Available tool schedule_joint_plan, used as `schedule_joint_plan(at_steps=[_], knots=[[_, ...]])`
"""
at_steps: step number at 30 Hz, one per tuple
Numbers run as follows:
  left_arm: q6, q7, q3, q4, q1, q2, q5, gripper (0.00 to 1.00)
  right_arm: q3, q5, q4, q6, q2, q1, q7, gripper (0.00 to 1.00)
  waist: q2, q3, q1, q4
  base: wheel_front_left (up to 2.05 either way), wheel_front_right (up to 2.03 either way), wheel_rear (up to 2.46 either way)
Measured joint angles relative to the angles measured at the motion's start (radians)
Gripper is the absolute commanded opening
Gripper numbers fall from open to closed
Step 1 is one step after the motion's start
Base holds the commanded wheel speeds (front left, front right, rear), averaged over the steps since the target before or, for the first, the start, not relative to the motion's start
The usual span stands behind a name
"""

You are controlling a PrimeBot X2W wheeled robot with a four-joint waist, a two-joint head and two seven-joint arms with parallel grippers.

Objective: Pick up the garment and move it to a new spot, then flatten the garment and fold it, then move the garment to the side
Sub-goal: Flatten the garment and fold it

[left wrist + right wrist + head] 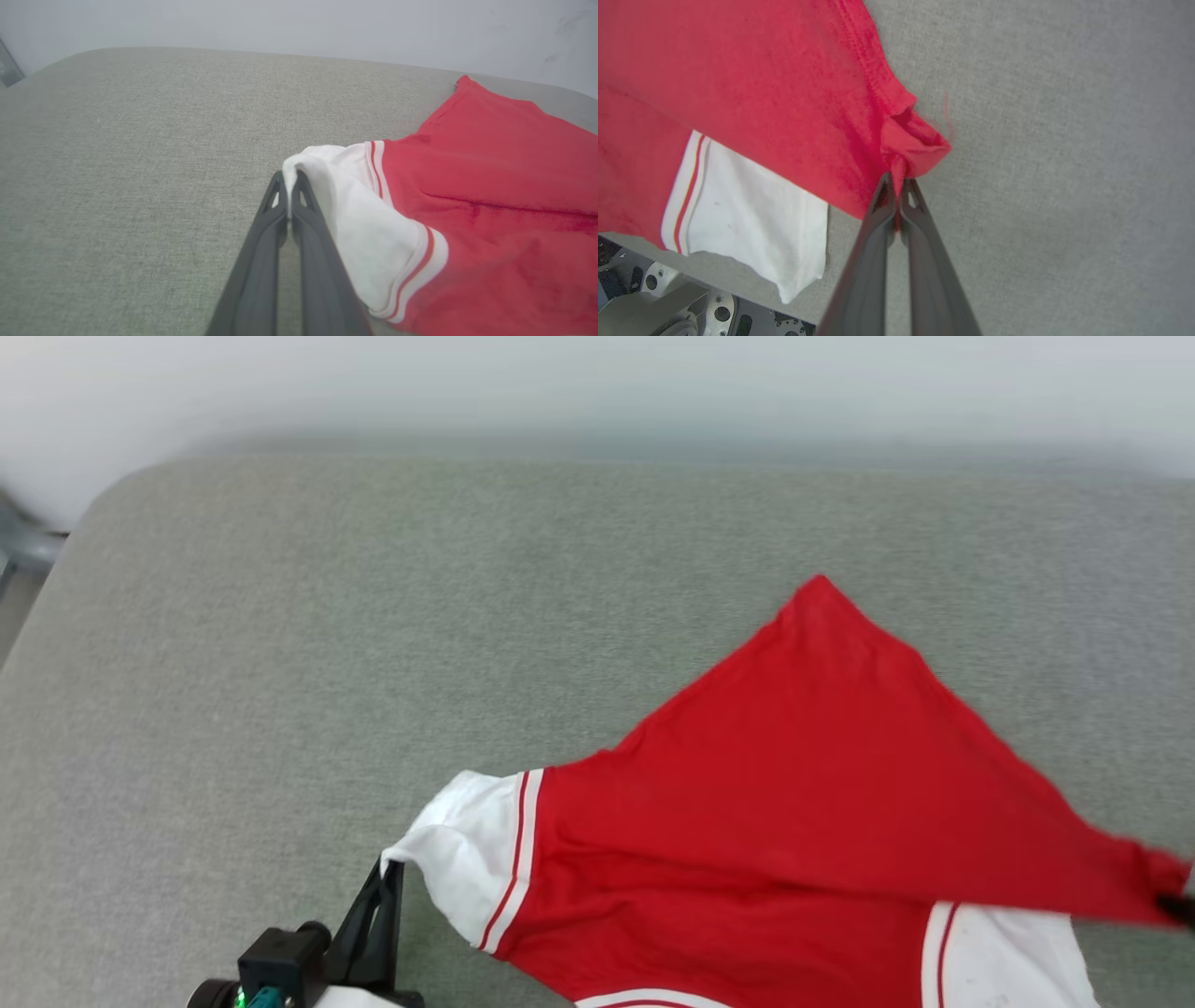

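The red jersey shirt with white short sleeves and red-and-white striped sleeve trim (pixel 794 784) is stretched out over the near right part of the grey fabric-covered surface (pixel 373 616), reaching its near edge. One red hem corner points towards the far edge. One white sleeve is bunched, its tip pinched between the closed fingers of the left gripper (pixel 289 176). Another red hem corner, near the right edge, is pinched by the right gripper (pixel 901 179), so the cloth between runs taut. The other white sleeve lies under the red cloth at the near edge.

Left claw (pixel 290 181) fingers pressed together; right claw (pixel 900 183) likewise, seemingly outstretched.
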Motion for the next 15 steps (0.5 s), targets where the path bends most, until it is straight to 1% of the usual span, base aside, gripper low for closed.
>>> schedule_joint_plan(at_steps=[4, 8, 12, 13, 14, 15], knots=[[0.001, 0.0, 0.02, -0.007, 0.019, 0.001, 0.0, 0.0, 0.005, -0.005, -0.014, 0.0, 0.013, 0.095, 0.025, 0.0, 0.0, -0.016, 0.0, -0.032, 0.0, 0.0, 0.0], [0.0, 0.0, 0.022, -0.005, 0.026, 0.0, 0.005, 0.0, 0.038, -0.007, -0.037, 0.0, 0.026, 0.193, 0.071, 0.0, 0.0, -0.028, 0.0, -0.046, 0.0, 0.0, 0.0], [0.0, 0.0, 0.023, -0.006, 0.026, 0.0, 0.006, 0.0, 0.034, -0.014, -0.039, 0.0, 0.053, 0.215, 0.075, 0.0, 0.0, -0.032, 0.0001, -0.049, 0.0, 0.0, 0.0], [0.0, 0.0, 0.023, -0.006, 0.027, 0.0, 0.006, 0.0, 0.024, -0.019, -0.037, 0.0, 0.061, 0.214, 0.069, 0.15, -0.0001, -0.032, 0.0001, -0.049, 0.0, 0.0, 0.0], [0.0, 0.0, 0.023, -0.007, 0.028, 0.0, 0.006, 0.0, 0.012, -0.029, -0.038, 0.0, 0.068, 0.212, 0.06, 0.88, 0.0, -0.033, 0.0001, -0.05, 0.0, 0.0, 0.0], [0.0, 0.0, 0.022, -0.008, 0.028, -0.001, 0.007, 0.0, 0.001, -0.036, -0.039, 0.0, 0.072, 0.208, 0.052, 1.0, 0.0, -0.033, 0.0001, -0.051, 0.0, 0.0, 0.0]])
